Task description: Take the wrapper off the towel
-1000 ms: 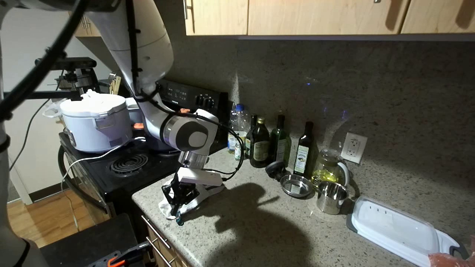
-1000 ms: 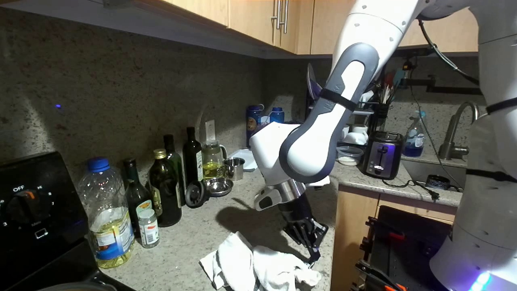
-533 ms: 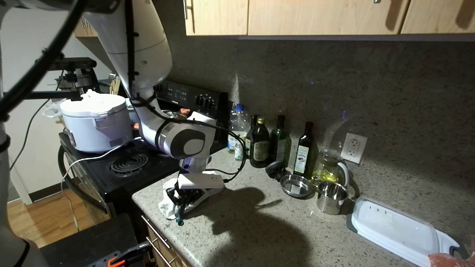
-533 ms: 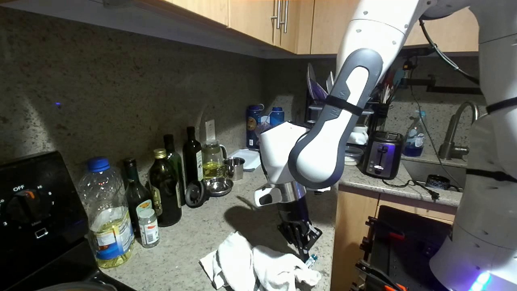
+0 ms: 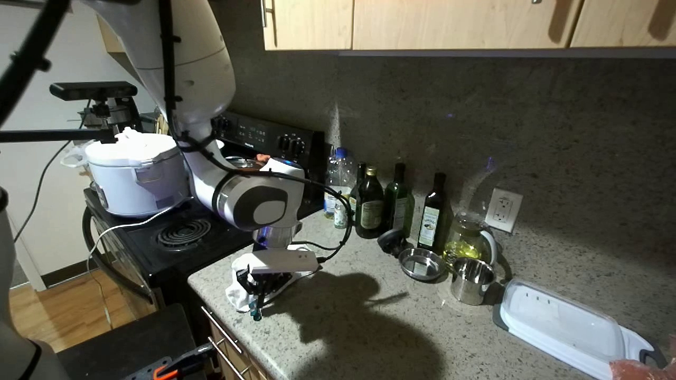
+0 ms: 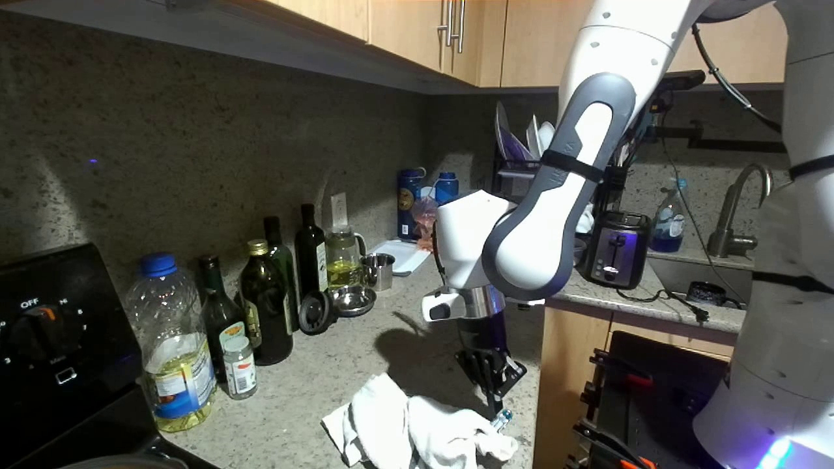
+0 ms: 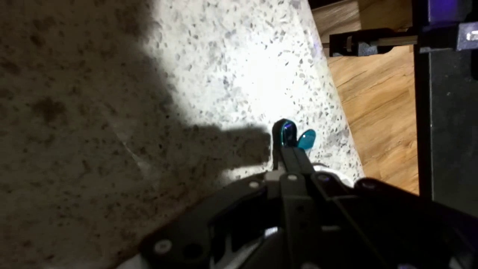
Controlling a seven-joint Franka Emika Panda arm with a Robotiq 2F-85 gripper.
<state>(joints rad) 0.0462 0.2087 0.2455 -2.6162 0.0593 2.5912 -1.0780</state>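
Observation:
A white towel (image 6: 384, 423) lies bunched on the counter near its front edge, and it also shows partly behind the gripper in an exterior view (image 5: 238, 295). A teal clip-like piece (image 6: 502, 419) sits at the towel's end; its two rounded tabs show in the wrist view (image 7: 307, 139). I cannot tell whether it is the wrapper. My gripper (image 7: 293, 149) points down, its two fingers together. Its tips are right at the teal piece, above or against it; I cannot tell whether they touch. In both exterior views the gripper (image 5: 259, 302) (image 6: 496, 409) is over the towel's end.
Oil bottles (image 6: 266, 306), a small jar (image 6: 240, 368), a steel bowl (image 5: 421, 265), a steel cup (image 5: 472, 282) and a glass jug (image 5: 467, 240) stand along the wall. The stove (image 5: 185, 237) adjoins the counter. A lidded white container (image 5: 565, 327) lies farther along.
My gripper has shifted slightly and stands more upright, its tips now beside the teal piece, which shows more clearly in an exterior view. The towel and teal piece have not visibly moved.

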